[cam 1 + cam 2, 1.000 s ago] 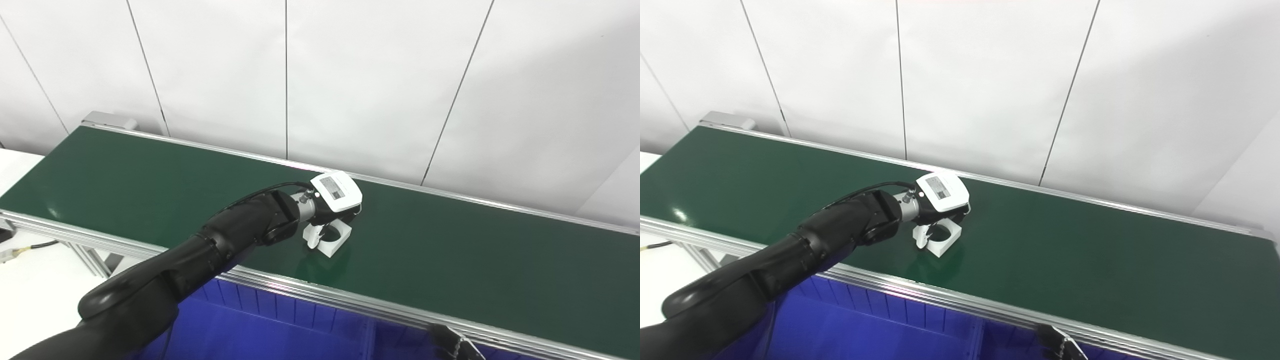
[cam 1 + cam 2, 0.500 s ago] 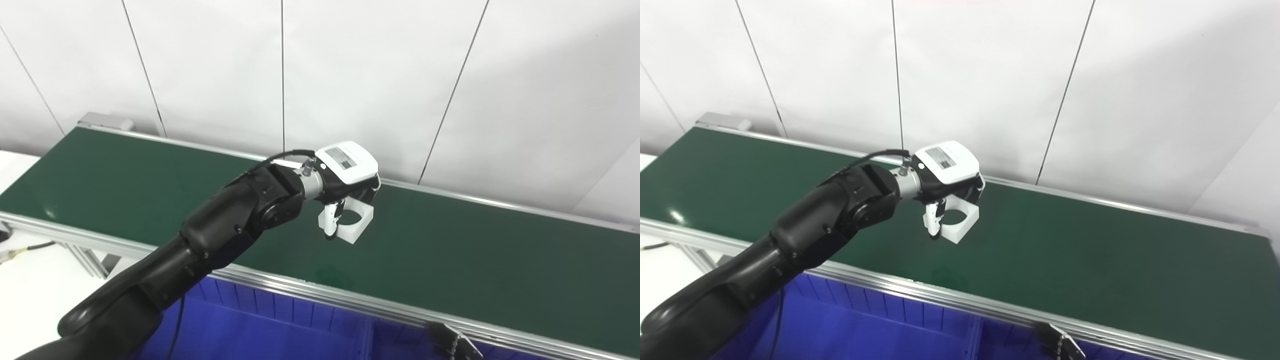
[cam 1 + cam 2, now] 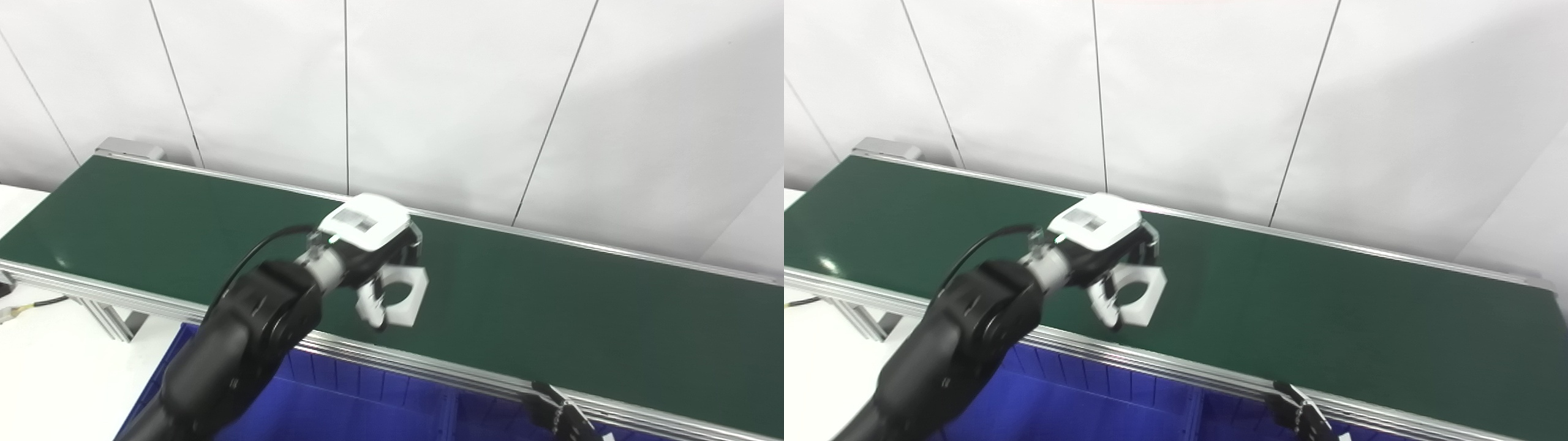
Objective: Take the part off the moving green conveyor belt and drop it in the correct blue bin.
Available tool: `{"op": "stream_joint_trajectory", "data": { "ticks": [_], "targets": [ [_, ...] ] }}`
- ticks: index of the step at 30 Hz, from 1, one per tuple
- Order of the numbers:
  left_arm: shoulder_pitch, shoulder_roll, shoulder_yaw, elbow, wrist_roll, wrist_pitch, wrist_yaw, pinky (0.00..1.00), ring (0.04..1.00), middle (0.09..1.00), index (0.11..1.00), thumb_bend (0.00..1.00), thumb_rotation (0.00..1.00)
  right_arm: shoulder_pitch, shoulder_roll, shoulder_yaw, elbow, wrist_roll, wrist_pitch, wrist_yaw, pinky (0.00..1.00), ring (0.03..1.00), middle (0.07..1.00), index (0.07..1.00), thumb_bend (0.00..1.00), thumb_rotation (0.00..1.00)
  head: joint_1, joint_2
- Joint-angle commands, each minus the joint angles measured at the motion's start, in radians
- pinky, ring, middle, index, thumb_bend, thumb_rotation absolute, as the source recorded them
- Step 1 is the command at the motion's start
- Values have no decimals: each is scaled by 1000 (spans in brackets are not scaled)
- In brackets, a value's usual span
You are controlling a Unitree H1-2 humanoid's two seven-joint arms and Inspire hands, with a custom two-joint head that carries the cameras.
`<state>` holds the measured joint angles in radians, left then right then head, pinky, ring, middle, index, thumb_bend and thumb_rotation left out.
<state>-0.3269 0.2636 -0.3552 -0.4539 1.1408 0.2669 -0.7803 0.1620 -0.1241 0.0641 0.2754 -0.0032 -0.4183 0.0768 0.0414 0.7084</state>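
Observation:
My left hand (image 3: 373,245) is shut on a white square part with a round hole (image 3: 401,297) and holds it in the air above the near side of the green conveyor belt (image 3: 551,312). The same part shows in the right eye view (image 3: 1139,294), under the left hand (image 3: 1102,242). A blue bin (image 3: 343,404) lies below the belt's near rail. Only the dark fingertips of my right hand (image 3: 1301,419) show at the bottom edge, and its state is not visible.
The belt's aluminium near rail (image 3: 459,373) runs between the belt and the bin. A divider wall (image 3: 450,407) splits the blue bin. A white table (image 3: 49,361) with a cable lies at the left. White wall panels stand behind the belt.
My left hand lifted the white part off the belt, then drew back toward the near rail and leftward with the part still held. The right fingertips rose slightly into view.

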Motion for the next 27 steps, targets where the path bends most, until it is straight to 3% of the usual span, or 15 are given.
{"op": "stream_joint_trajectory", "data": {
  "ticks": [1,2,3,4,8,13,18,22,27],
  "targets": [
    [21,-13,24,-41,26,17,31,142,219,473,485,524,0,-17,1,-9,-52,17,-52,13,756,795,839,805,1000,270,1,1],
    [45,-18,26,-47,39,16,31,140,217,472,486,524,0,-20,1,-11,-60,22,-52,18,757,794,838,804,1000,269,1,34],
    [60,-23,29,-50,49,13,30,145,221,472,486,524,0,-21,1,-13,-65,26,-51,23,757,795,838,805,1000,259,1,34],
    [85,-25,30,-51,57,9,36,146,223,472,487,524,0,-24,1,-15,-73,31,-51,29,757,795,836,805,1000,256,-3,64],
    [160,-29,38,-34,66,-15,73,141,219,472,487,524,0,-34,4,-23,-96,46,-51,48,752,794,829,801,1000,263,-9,109],
    [219,-20,32,-2,75,-47,121,155,229,473,487,524,0,-40,10,-26,-119,42,-51,49,743,793,829,801,1000,266,-13,137],
    [246,-19,26,12,104,-41,107,187,261,474,489,524,0,-42,13,-25,-150,40,-37,45,748,792,826,803,1000,274,-18,185],
    [257,-23,26,20,125,-36,101,169,247,473,486,525,0,-42,12,-25,-168,45,-28,48,752,794,831,814,1000,260,-17,200],
    [267,-26,22,73,125,-46,154,176,256,473,486,523,0,-40,11,-24,-180,49,-20,49,758,798,834,812,1000,260,-16,203]
  ]
}}
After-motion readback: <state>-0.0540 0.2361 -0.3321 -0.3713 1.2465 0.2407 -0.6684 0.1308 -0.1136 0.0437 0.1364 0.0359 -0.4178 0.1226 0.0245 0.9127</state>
